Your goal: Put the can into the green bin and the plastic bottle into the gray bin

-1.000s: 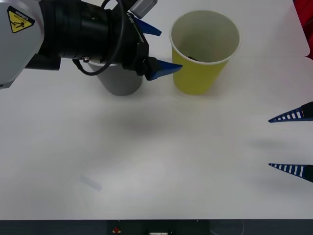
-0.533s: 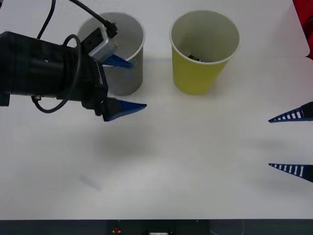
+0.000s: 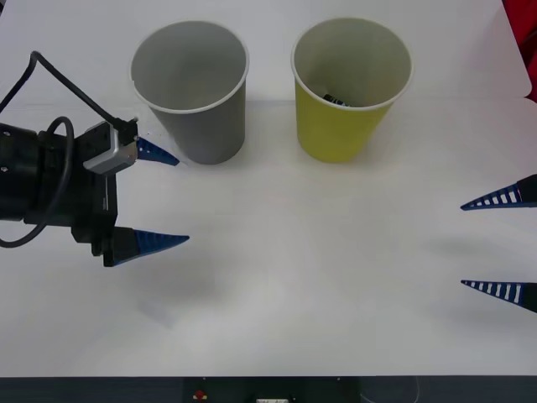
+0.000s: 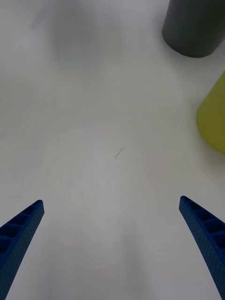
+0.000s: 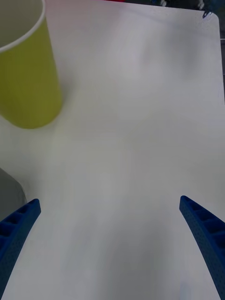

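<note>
The gray bin (image 3: pixel 191 92) and the green bin (image 3: pixel 351 92) stand upright side by side at the back of the white table. Low inside the green bin lies a small dark thing (image 3: pixel 335 100), which looks like the can. The plastic bottle is hidden. My left gripper (image 3: pixel 165 198) hovers open and empty at the left, in front of the gray bin and apart from it. At the table's right edge my right gripper (image 3: pixel 502 244) rests open and empty. The right wrist view has the gray bin (image 4: pixel 194 26) and green bin (image 4: pixel 213 117) beyond the open right gripper (image 4: pixel 112 248).
In the left wrist view the green bin (image 5: pixel 26 75) and a sliver of the gray bin (image 5: pixel 8 192) lie ahead of the open left gripper (image 5: pixel 110 248). The white table (image 3: pixel 319 252) stretches bare between the two grippers.
My left arm has drawn back from above the gray bin, moving left and toward the table's front, its gripper open all along. The right arm has not moved.
</note>
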`<state>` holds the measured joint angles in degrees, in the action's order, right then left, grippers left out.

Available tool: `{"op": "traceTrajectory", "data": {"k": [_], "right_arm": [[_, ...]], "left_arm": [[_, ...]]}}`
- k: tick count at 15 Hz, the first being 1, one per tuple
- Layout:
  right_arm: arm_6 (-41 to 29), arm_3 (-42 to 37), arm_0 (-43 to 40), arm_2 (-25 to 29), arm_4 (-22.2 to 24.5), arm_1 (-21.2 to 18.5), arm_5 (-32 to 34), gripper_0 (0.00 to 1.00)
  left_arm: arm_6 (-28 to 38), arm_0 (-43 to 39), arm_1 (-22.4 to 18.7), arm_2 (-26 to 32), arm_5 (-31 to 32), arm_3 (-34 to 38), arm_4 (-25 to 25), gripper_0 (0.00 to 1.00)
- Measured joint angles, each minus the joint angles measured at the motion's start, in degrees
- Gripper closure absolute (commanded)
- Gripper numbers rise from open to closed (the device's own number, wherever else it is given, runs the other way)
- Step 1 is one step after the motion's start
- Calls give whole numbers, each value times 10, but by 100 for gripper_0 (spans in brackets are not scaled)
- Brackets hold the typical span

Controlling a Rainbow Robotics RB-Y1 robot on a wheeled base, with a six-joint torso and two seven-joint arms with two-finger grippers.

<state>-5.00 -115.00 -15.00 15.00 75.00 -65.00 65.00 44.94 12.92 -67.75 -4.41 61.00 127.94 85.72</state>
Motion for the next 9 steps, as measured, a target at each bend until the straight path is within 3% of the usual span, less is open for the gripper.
{"op": "traceTrajectory", "data": {"k": [9], "right_arm": [[0,0,0,0,0,0,0,0]], "left_arm": [[-103,-153,-42,96,0,4,-19,0]]}}
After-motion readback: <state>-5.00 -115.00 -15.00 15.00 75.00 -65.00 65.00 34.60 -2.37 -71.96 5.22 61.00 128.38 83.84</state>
